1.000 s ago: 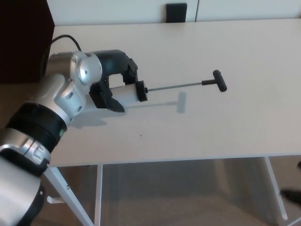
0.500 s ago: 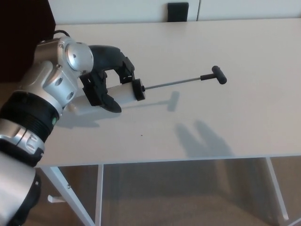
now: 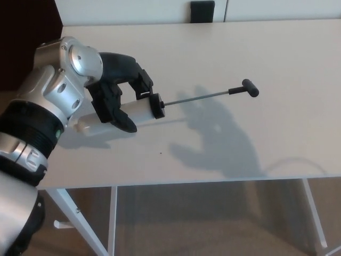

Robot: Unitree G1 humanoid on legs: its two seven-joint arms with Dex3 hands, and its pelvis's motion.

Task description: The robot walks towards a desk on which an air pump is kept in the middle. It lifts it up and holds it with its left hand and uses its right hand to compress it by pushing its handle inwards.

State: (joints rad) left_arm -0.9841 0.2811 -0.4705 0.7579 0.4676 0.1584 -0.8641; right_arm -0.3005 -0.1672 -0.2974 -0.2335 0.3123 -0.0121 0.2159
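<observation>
Air pump: the air pump (image 3: 139, 109) sits in the left hand (image 3: 118, 90), clamped around its pale barrel, held above the desk (image 3: 277, 58) rather than lying on it.
Left hand: closed on the barrel, black fingers (image 3: 121, 118) curling under it and the thumb side arching over the top; the grip looks settled.
Beyond the hand: the black end cap (image 3: 157, 105) is just past the fingers, the thin rod (image 3: 197, 97) runs out from it away from the hand, and the T-handle (image 3: 249, 88) is at the far end, fully extended.
Change: across the last second the barrel has tipped a little and the pump's own shadow has dropped away from it, so the lift appears done.
New shadow: a large hand-shaped shadow (image 3: 218, 138) now lies on the desk under the rod, where there was none a second ago and only a faint one half a second back.
Right hand: not in view; the shadow suggests it is coming in from that side.
Meaning: the holding step looks complete, and the handle push is likely next; nothing touches the handle yet.
</observation>
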